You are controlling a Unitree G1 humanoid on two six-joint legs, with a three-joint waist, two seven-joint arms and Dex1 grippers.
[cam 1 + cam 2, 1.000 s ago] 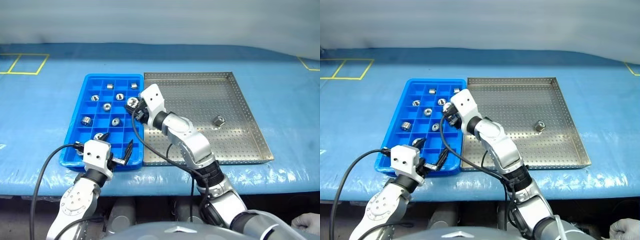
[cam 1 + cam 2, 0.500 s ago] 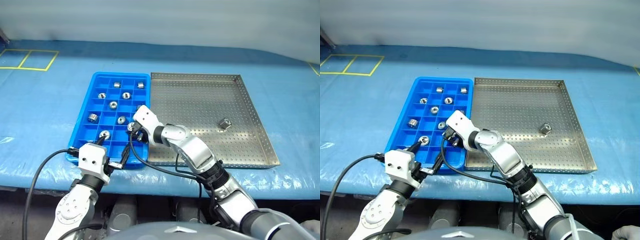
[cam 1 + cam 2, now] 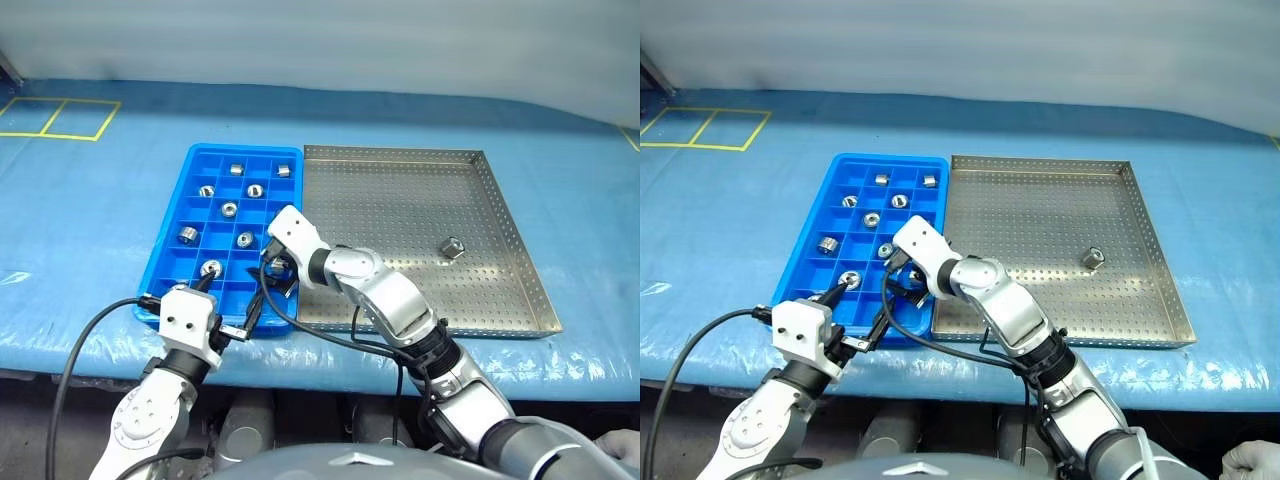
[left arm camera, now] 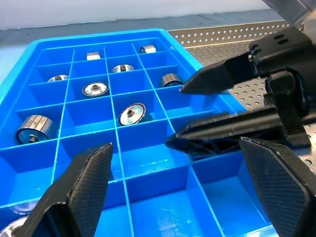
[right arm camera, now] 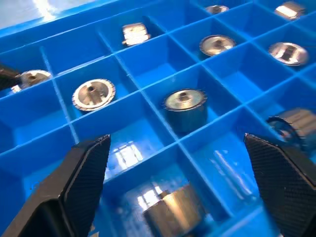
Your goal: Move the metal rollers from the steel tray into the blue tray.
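Two head views high up, looking forward and down over the surface (image 3: 90,200), sharing the blue tray (image 3: 175,262) and steel tray (image 3: 520,260), both wrist views close and low over the blue tray's compartments

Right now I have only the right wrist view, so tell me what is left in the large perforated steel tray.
Observer: One small shiny metal roller lies alone on the large perforated steel tray, towards its right side.
Operator: Report where the left gripper is.
Observer: The left gripper hangs over the near end of the bright blue plastic compartment tray, jaws open.
Operator: Check the right gripper from outside.
Observer: The left wrist view shows the right gripper with its jaws apart and nothing between them.
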